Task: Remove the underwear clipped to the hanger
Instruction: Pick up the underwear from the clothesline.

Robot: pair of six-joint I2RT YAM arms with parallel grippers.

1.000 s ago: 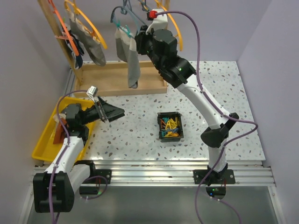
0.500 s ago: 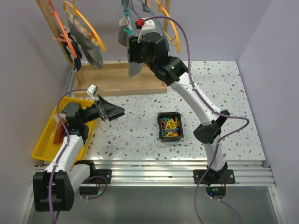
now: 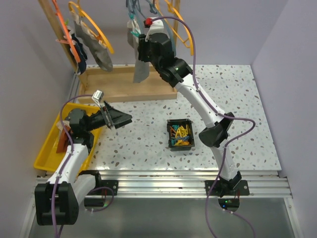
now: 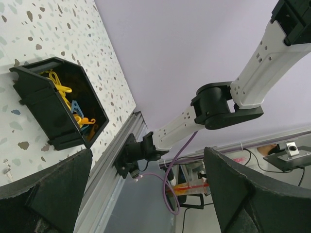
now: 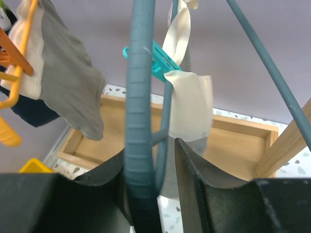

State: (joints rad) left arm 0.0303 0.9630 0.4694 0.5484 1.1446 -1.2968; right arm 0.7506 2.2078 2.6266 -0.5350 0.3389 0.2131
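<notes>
High at the back, my right gripper reaches up into the teal-blue hanger. In the right wrist view the thick hanger bar runs between the jaws of the right gripper, against the left finger. A sliver of room stays beside the right finger, so the jaws stand open. A teal clip pins cream-and-grey underwear just behind. More grey underwear hangs on the orange hanger. My left gripper hovers open and empty over the table.
A wooden tray sits under the hangers, and a wooden post rises at the left. A black box of colourful clips stands mid-table. A yellow tray lies at the left edge beside my left arm.
My right arm has come down and swung left, into the teal-blue hanger, and its jaws have widened. The left arm has not moved.
</notes>
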